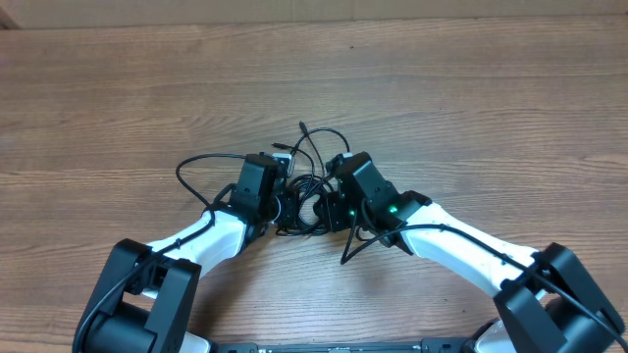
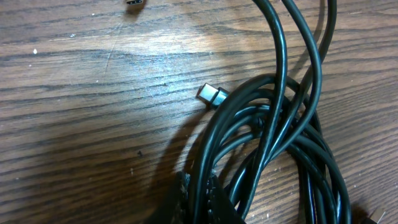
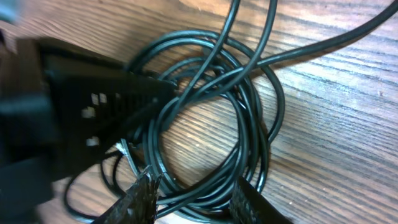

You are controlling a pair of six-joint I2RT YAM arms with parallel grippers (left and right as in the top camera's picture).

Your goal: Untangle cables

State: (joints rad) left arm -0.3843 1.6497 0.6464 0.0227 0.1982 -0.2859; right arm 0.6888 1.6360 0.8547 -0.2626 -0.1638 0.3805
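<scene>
The cables [image 1: 306, 191] are thin black cords knotted into a small coil at the table's middle, with loops trailing left and back. My left gripper [image 1: 285, 206] meets the coil from the left. In the left wrist view the left gripper [image 2: 200, 200] is shut on one strand of the cables [image 2: 273, 124], next to a silvery plug [image 2: 211, 95]. My right gripper [image 1: 326, 210] comes in from the right. In its wrist view the right gripper [image 3: 196, 202] is part open over the near arc of the coiled cables [image 3: 205, 124], with several strands filling the gap between its fingers.
A loose loop of cable [image 1: 196, 167] lies left of the left arm, and thin ends [image 1: 304, 132] stick out behind the coil. Another plug tip [image 2: 134, 5] lies on the wood. The left arm's dark housing [image 3: 68, 118] crowds the coil. Bare wooden tabletop [image 1: 471, 108] surrounds everything.
</scene>
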